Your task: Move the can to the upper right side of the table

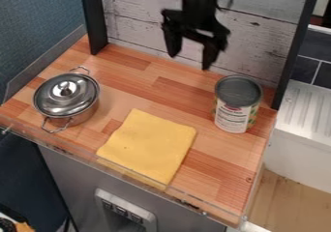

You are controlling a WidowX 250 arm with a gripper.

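Claw (190,58) spread, my tips well apart, I hang toward one o'clock of the wooden tabletop (139,91). Upright at two o'clock stands the can (235,111), near the right edge. Yellow cloth (148,146) lies at six; the lidded pot (67,98) sits at ten.

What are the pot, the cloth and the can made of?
The round, lidded silver pot looks like polished metal, probably stainless steel, given its mirror-like reflections. The square yellow cloth seems soft, matte fabric, with slightly wavy edges. The cylindrical can appears to be metal: dull grey top, with a printed, likely paper label.
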